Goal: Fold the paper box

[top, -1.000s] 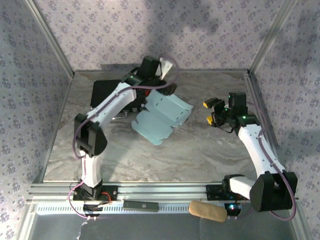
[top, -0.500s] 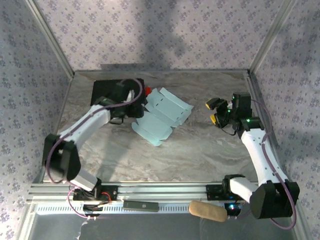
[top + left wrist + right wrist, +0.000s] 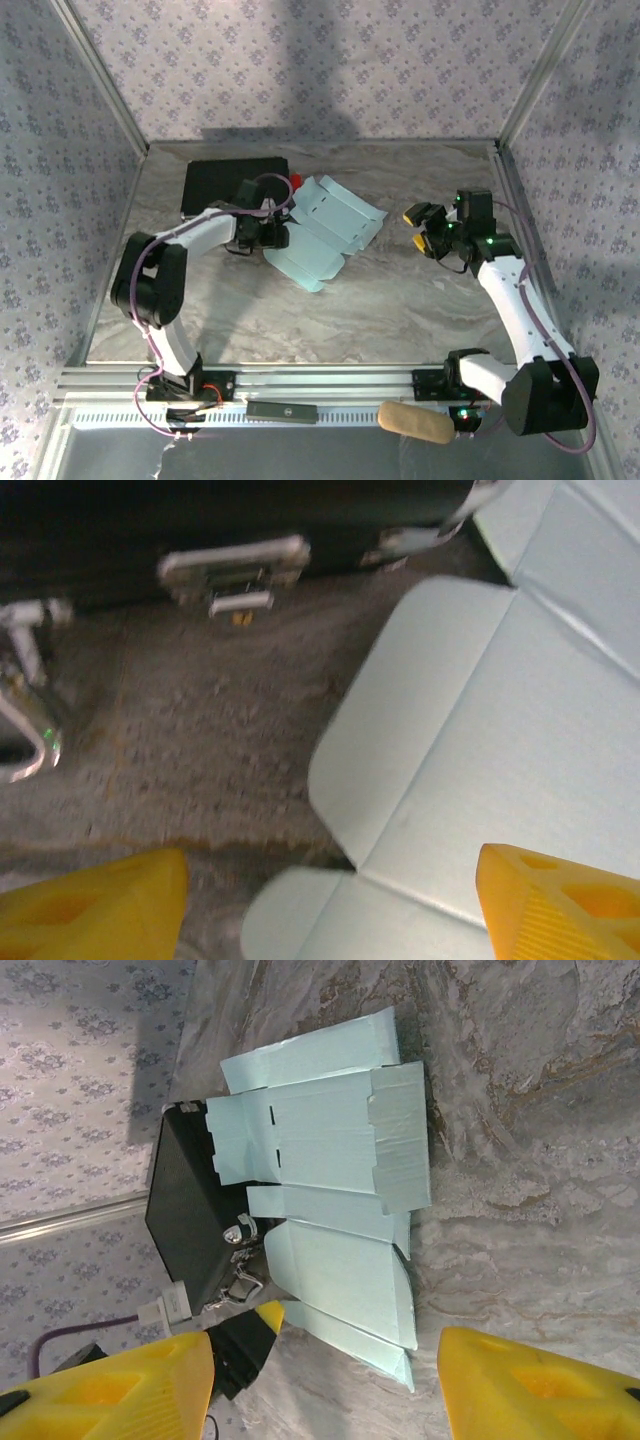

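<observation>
The paper box (image 3: 325, 235) is a pale blue die-cut sheet lying unfolded, partly creased, mid-table, its upper left corner against the black case. My left gripper (image 3: 275, 237) sits low at the sheet's left edge. In the left wrist view it (image 3: 330, 910) is open, and a rounded flap of the paper box (image 3: 470, 760) lies between and ahead of its yellow fingertips (image 3: 560, 905). My right gripper (image 3: 420, 228) hovers open to the right of the sheet, apart from it. The right wrist view has the paper box (image 3: 330, 1180) ahead of the open right gripper (image 3: 325, 1390).
A black case (image 3: 232, 182) with a red part (image 3: 297, 180) lies at the back left, touching the sheet. Patterned walls and metal posts (image 3: 525, 80) close in the table. On the front rail lie a tan roll (image 3: 415, 422) and a black bar (image 3: 282, 410).
My left arm has dropped from a raised pose over the case down to the table, bringing its gripper to the sheet's left edge. The right gripper shifted slightly. The sheet stayed put.
</observation>
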